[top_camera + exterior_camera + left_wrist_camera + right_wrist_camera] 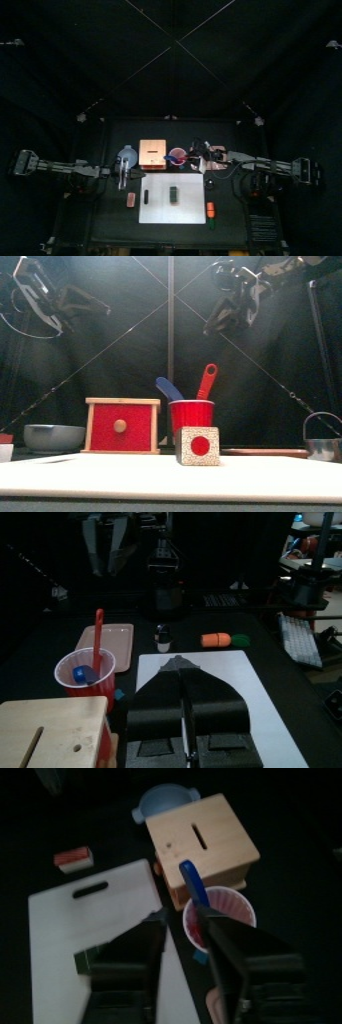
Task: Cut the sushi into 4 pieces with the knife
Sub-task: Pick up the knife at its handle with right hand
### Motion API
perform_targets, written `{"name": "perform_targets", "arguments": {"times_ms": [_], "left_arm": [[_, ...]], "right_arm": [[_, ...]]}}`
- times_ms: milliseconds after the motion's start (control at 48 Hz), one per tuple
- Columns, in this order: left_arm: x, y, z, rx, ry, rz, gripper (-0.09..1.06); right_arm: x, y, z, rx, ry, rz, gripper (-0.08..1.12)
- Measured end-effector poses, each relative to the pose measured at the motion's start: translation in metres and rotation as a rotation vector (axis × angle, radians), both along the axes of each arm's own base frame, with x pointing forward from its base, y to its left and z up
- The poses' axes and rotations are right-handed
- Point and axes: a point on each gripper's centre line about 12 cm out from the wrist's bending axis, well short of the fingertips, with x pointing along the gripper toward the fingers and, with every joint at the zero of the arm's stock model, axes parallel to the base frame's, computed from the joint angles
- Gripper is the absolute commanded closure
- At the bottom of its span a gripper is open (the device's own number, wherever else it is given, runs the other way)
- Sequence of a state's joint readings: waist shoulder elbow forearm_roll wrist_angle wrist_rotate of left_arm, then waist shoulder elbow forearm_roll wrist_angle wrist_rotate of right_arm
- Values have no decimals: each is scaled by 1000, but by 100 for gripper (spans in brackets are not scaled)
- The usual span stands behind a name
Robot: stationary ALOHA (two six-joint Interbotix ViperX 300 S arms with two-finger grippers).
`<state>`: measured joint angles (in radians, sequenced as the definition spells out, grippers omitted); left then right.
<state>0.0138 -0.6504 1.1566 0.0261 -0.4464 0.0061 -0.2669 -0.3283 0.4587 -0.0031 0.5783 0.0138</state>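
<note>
Centrally in the top view, one dark green toy sushi roll (175,193) lay on the white cutting board (194,190) on the surface. Behind it stood one red cup (191,414) with two toy knives, blue (167,388) and red (206,378), beside one pale wooden box (123,426). The left gripper (181,662) was closed and empty; the right gripper (187,923) was partly open.

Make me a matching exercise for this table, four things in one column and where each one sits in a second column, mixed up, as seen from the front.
Things:
1. bowl
2. cup
3. sushi roll
4. orange toy

Places:
A. on the board
B. just left of the box
C. on the table, right of the board
D. just right of the box

Pairs: 1-B, 2-D, 3-A, 4-C.
</note>
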Motion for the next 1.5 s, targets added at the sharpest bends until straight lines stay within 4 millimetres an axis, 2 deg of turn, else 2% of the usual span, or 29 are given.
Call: {"name": "perform_targets", "arguments": {"times_ms": [188,375,667,750,1021,1229,1500], "left_arm": [[0,0,0,0,2,2,98],[0,1,-1,0,3,5,98],[-1,2,-4,-3,11,7,98],[-1,2,-4,-2,11,7,98],[-3,3,-8,-3,20,13,98],[-4,4,-10,-2,26,18,98],[-4,5,-10,-2,26,21,98]], "right_arm": [[18,-10,-19,-20,227,24,6],[36,-17,-39,-26,365,59,8],[48,-31,-71,23,552,46,9],[50,-36,-73,29,563,36,13],[48,-46,-73,55,564,10,40],[49,-44,-77,85,577,21,40],[54,-45,-80,73,607,70,51]]}}
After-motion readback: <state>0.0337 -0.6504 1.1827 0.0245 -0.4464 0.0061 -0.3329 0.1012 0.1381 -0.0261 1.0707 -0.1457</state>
